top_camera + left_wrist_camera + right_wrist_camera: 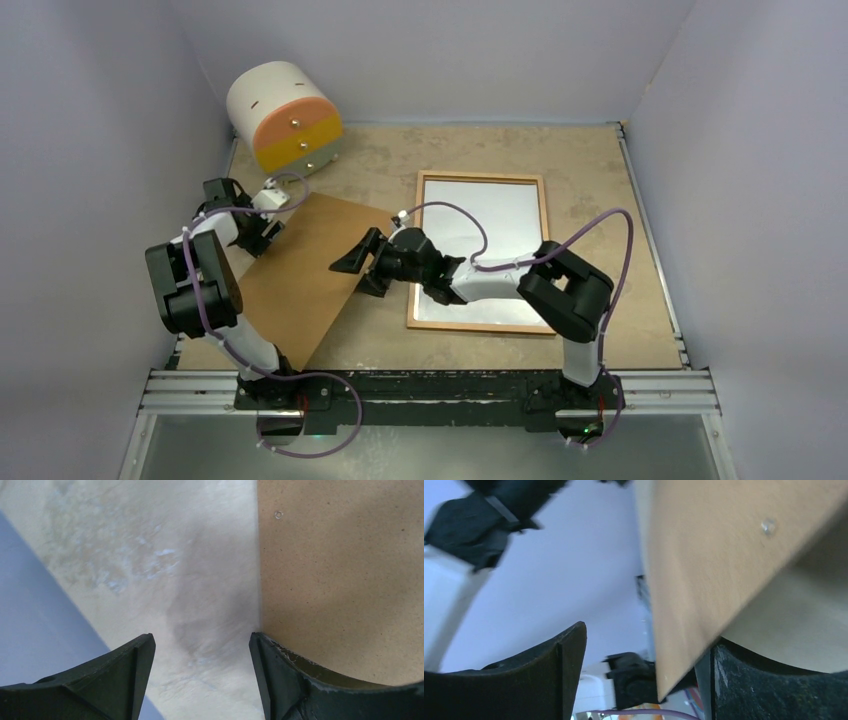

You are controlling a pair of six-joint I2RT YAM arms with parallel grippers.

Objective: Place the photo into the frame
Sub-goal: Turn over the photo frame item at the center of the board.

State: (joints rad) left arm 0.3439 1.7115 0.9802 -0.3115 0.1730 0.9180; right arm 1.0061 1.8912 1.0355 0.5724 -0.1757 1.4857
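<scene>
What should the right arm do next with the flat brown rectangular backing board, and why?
Probably close the right gripper on the brown backing board: its edge sits between the open fingers with a gap on one side, so nothing is gripped yet.

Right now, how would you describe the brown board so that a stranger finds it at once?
On the beige table, find the glass-fronted wooden frame. Just left of it is the board, turned askew: a plain matte brown sheet, no rim, no glass.

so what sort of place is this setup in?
Probably a lab robot cell: plain pale walls box in a small tabletop, a metal mounting rail runs along its near edge, and the frame and backing board look like staged props.
</scene>
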